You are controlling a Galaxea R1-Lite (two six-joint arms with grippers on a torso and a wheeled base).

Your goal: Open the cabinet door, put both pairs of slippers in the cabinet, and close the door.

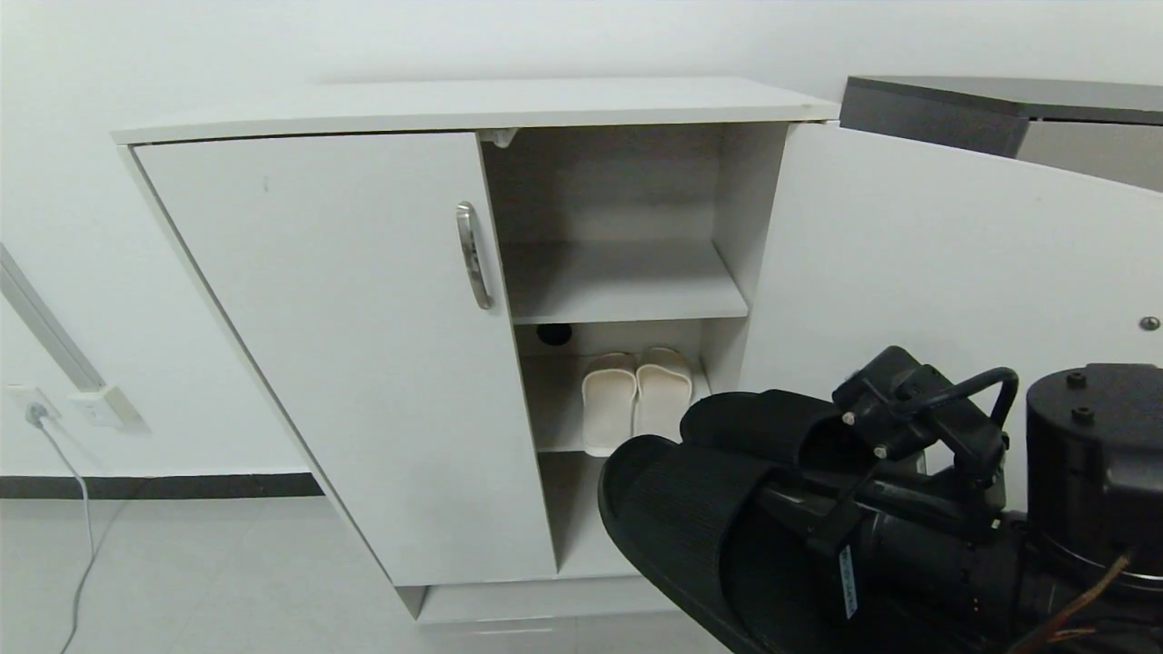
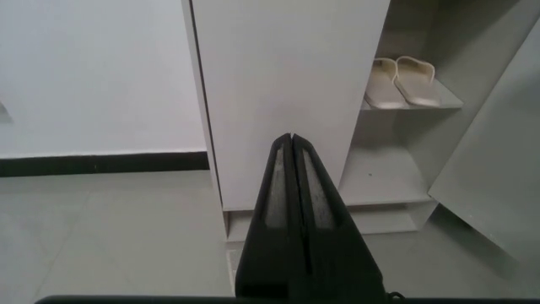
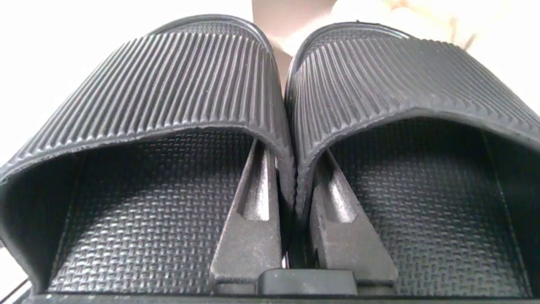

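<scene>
The white cabinet [image 1: 327, 363] stands against the wall with its right door [image 1: 945, 272] swung open and its left door shut. A pair of cream slippers [image 1: 636, 395] [image 2: 403, 80] lies on the middle shelf. My right gripper [image 3: 292, 215] is shut on a pair of black slippers [image 1: 718, 509] [image 3: 211, 93], one finger inside each slipper, clamping their inner walls together. It holds them in the air in front of the lower right of the cabinet opening. My left gripper [image 2: 292, 139] is shut, holds nothing, and faces the shut left door above the floor.
The top shelf [image 1: 627, 286] and the bottom compartment [image 1: 572, 518] hold nothing. A metal handle [image 1: 472, 254] sits on the left door. A wall socket with a grey cable [image 1: 54, 445] is at the far left. A dark grey unit [image 1: 999, 113] stands to the right.
</scene>
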